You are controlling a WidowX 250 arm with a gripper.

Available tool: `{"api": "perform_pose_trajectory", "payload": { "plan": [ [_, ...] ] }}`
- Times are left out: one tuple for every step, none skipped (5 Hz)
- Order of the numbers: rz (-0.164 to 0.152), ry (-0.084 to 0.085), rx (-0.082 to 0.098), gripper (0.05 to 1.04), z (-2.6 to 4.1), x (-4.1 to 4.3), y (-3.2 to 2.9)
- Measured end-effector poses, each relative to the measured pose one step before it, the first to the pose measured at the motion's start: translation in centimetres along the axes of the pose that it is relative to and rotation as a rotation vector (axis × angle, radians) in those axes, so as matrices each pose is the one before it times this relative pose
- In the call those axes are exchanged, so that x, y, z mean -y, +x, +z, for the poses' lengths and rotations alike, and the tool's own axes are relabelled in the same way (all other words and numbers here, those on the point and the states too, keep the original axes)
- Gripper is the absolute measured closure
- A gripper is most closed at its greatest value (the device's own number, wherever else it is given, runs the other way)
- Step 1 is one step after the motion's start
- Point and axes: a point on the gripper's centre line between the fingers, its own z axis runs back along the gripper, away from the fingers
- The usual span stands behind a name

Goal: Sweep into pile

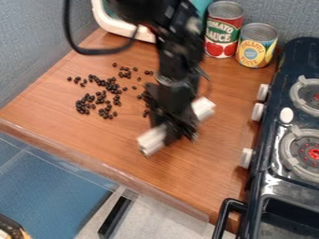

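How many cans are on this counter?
2: the red can at the back, and the yellow can beside it, nearer the stove. The arm could hide another.

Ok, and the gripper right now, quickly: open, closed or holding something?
Gripper: closed on a white bar-like tool, whose ends stick out on either side of it.

Fairly bright, soft light covers the worktop (81, 130) — where it comes from, I can't tell. Small glints catch the dark stove (269, 184), with faint shading on the wood beside it. The tool (177, 130) is blurred — its outline smeared.
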Motion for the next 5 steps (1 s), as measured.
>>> {"api": "perform_pose_trajectory", "payload": {
  "plan": [
    [0.1075, 0.0056, 0.025, 0.693, 1.048, -4.281, -0.156],
    [0.1092, 0.0201, -0.0098, 0.694, 0.018, -5.292, -1.083],
    [0.0793, 0.0127, -0.0169, 0.693, -0.238, -4.934, -1.04],
    [0.0551, 0.0057, -0.0257, 0.693, -0.712, -4.228, -0.277],
    [0.0343, 0.0232, -0.0059, 0.693, 0.017, -2.797, 0.218]
  ]
}}
